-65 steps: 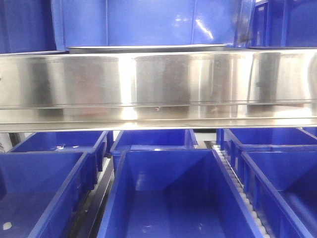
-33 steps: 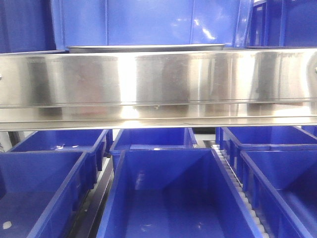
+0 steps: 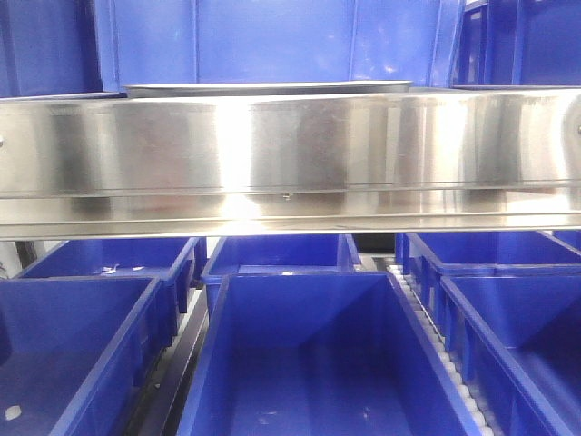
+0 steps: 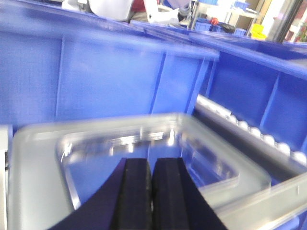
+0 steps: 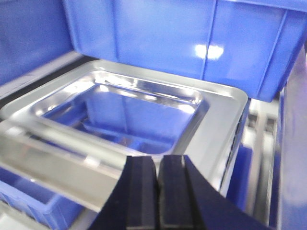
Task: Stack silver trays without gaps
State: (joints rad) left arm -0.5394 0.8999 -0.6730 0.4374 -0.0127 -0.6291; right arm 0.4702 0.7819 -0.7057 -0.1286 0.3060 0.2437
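My left claw (image 4: 151, 191) is clenched with nothing between its fingers, positioned at 6 o'clock over a silver tray (image 4: 38, 163) backed by a blue crate (image 4: 110, 81) at 12 o'clock, while my right claw (image 5: 157, 191), likewise clenched empty, sits at 6 o'clock of the silver tray (image 5: 225, 108) in its view.

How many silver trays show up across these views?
1 for certain: the silver tray below the right gripper, its rim edge behind the steel band. The left wrist's tray may be the same; stacked ones could hide.
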